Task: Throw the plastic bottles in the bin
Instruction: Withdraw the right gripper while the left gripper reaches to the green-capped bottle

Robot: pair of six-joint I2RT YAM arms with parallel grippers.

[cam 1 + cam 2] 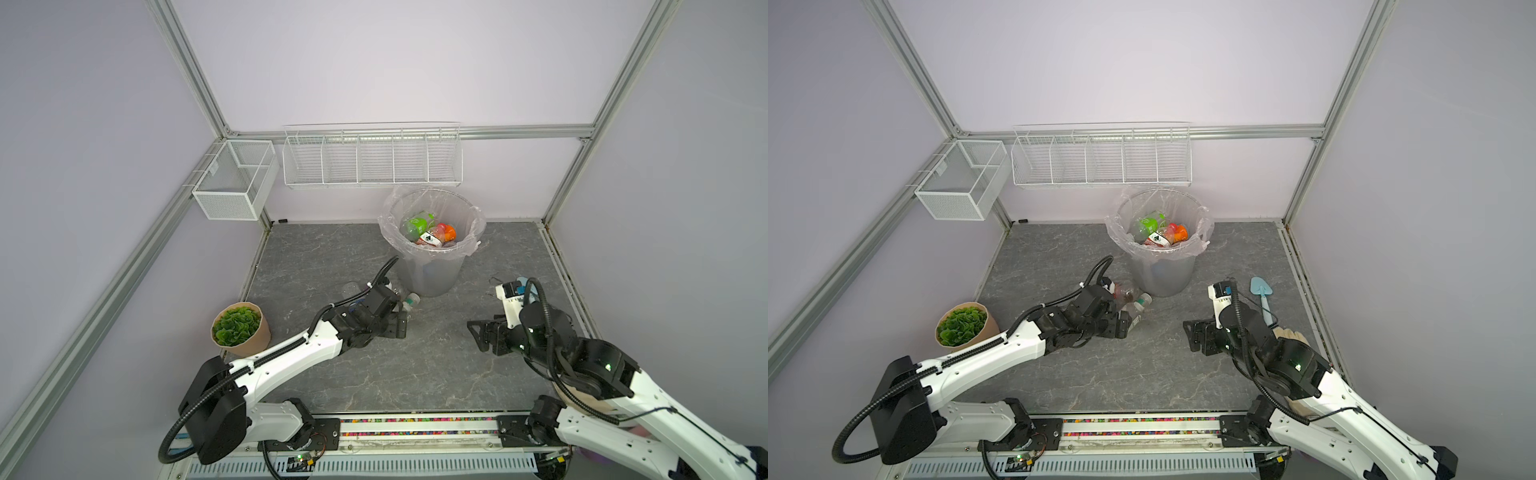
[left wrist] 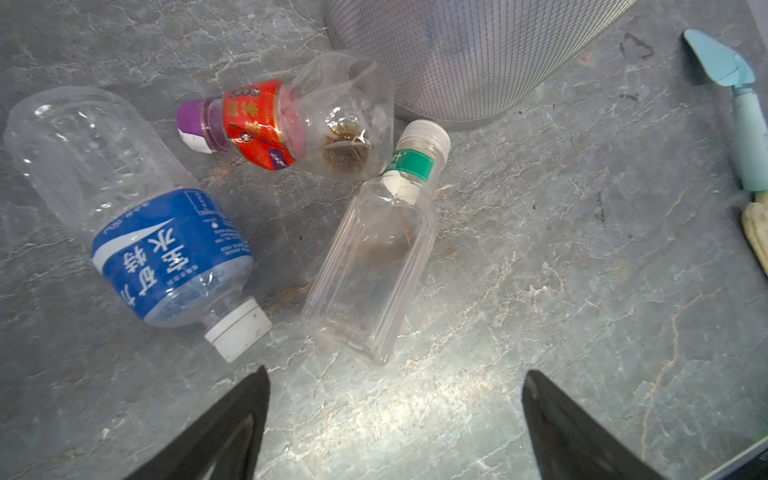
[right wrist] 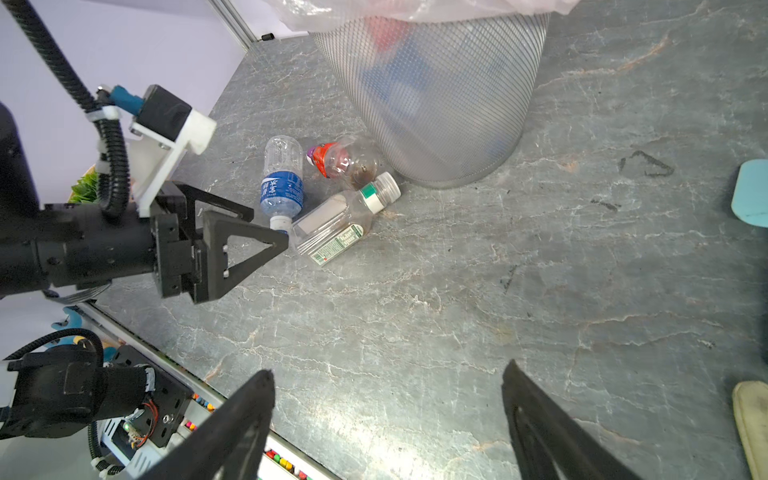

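A: Three plastic bottles (image 2: 166, 249) lie on the table (image 1: 374, 374) beside the bin (image 1: 432, 270)'s foot; others inside it.
B: Left gripper (image 2: 395, 374) spread wide, empty, tips just short of them. Right gripper (image 3: 386, 370) wide too, empty, well apart.

Saw only scraps of the floor bottles (image 1: 411, 300) past the left arm (image 1: 291, 352) in both top views. Made out mere blurred colours low in the bin (image 3: 428, 95) through its mesh. Caught only slivers of the blue trowel (image 3: 751, 193) and an unidentifiable cream thing (image 3: 753, 424) at the right wrist view's edge.
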